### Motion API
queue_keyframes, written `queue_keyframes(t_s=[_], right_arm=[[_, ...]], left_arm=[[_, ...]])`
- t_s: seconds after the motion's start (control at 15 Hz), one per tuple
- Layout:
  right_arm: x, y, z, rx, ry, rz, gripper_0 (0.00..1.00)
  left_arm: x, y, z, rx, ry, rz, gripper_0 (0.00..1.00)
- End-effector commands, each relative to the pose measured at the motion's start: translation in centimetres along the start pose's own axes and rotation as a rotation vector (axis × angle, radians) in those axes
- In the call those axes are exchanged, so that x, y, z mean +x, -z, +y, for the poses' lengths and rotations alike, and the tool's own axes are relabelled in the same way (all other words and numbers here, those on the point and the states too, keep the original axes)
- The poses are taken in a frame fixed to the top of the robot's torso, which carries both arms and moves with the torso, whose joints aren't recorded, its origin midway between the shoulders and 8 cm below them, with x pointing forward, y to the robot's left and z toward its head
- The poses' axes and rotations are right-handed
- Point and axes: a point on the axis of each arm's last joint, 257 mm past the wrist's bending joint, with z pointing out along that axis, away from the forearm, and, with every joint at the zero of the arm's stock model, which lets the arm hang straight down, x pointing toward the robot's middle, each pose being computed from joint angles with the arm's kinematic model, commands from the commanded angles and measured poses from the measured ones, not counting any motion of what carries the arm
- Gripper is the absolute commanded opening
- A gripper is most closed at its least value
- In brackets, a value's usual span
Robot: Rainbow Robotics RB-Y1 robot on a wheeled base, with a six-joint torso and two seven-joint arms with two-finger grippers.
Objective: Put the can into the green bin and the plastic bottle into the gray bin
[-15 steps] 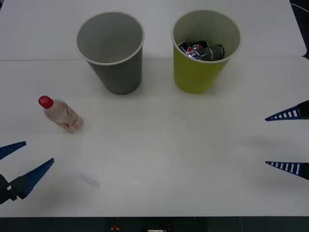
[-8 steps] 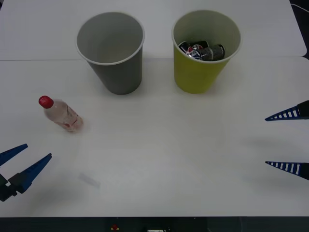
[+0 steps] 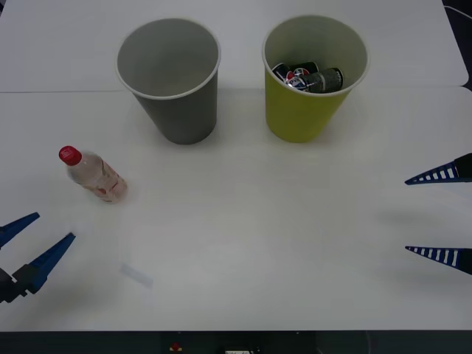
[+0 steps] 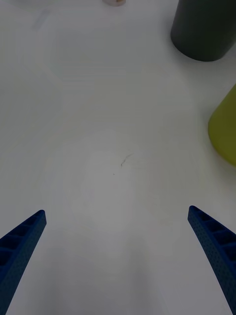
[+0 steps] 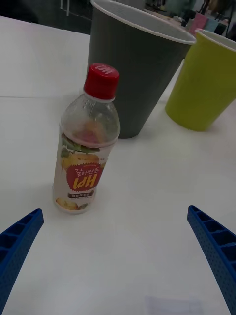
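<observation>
While the left end effector (image 3: 28,247) is hovering low at the near left corner of the white bench (image 3: 243,221) with its blue fingers spread apart, the plastic bottle (image 3: 94,174) is standing upright just beyond it, untouched. Further along, the gray bin (image 3: 171,81) is sitting at the back, and the green bin (image 3: 313,81) is standing beside it with cans lying inside. At the far right, the right end effector (image 3: 441,215) is hanging wide open over bare bench.

The plastic bottle (image 5: 86,147) bears a red label badge with white Korean lettering ( not clearly readable).
</observation>
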Motion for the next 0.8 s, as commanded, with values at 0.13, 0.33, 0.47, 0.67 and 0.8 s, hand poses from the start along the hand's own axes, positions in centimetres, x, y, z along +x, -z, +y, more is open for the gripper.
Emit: queue_keyframes(t_s=[0.13, 0.33, 0.47, 0.67, 0.8], right_arm=[[0.0, 0.0, 0.0, 0.0, 0.0, 0.0, 1.0], [0.0, 0.0, 0.0, 0.0, 0.0, 0.0, 1.0], [0.0, 0.0, 0.0, 0.0, 0.0, 0.0, 1.0], [0.0, 0.0, 0.0, 0.0, 0.0, 0.0, 1.0], [0.0, 0.0, 0.0, 0.0, 0.0, 0.0, 1.0]], left_arm=[[0.8, -3.0, 0.2, 0.016, -0.023, -0.029, 1.0], [1.3, -4.8, 2.2, -0.048, -0.107, -0.038, 1.0], [1.5, -6.0, 2.8, -0.084, -0.137, -0.04, 1.0], [1.7, -7.9, 3.0, -0.123, -0.135, -0.052, 1.0], [1.8, -9.5, 3.2, -0.133, -0.134, -0.078, 1.0]])
